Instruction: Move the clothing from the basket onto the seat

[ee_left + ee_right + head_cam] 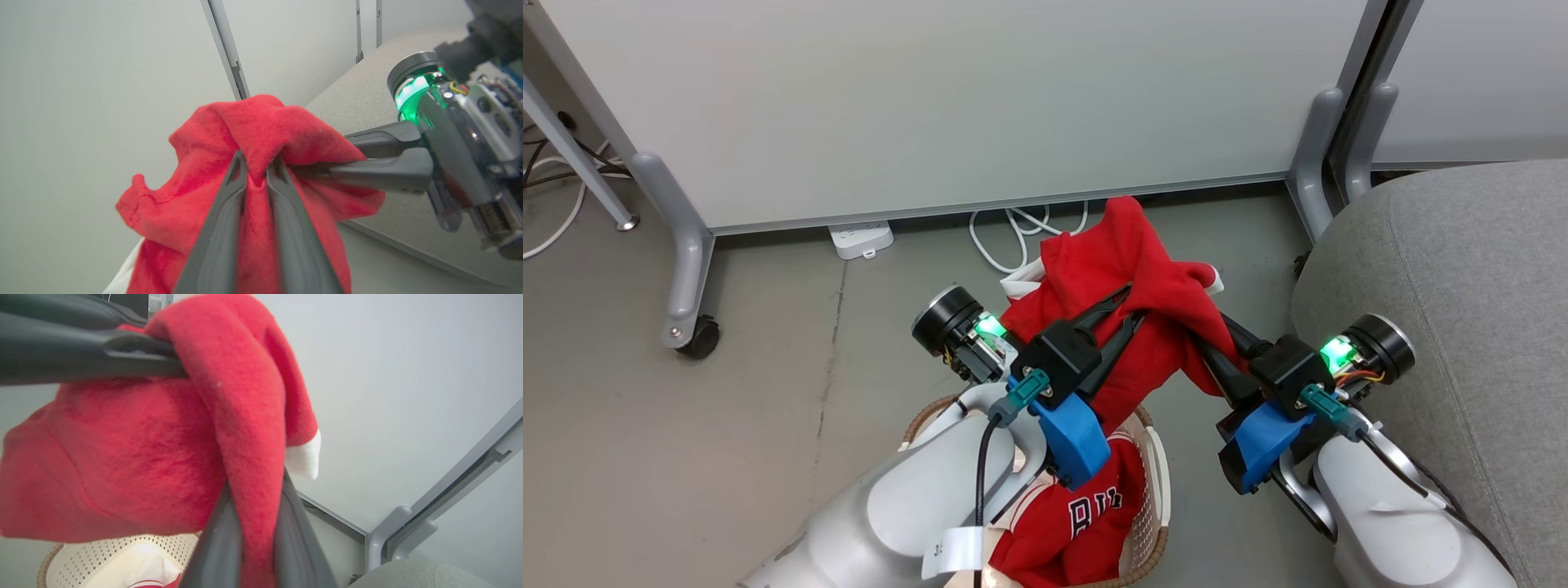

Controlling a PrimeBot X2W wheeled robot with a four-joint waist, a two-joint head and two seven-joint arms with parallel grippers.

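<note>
Currently a red garment [1131,253] with white trim hangs lifted above the basket [1150,563], pinched by both grippers. The left gripper [258,161] is clamped on a fold near the garment's top. The right gripper [257,490] is closed on another fold just beside it, reaching in from the seat's side. Inside the cream perforated basket lies a red jersey [1086,514] with dark white-edged lettering, bunched toward its right wall. The light grey seat [1445,269] stands to the right of the basket, apart from it.

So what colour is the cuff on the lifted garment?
White cuff on a red garment, clearest in the right wrist view.
</note>
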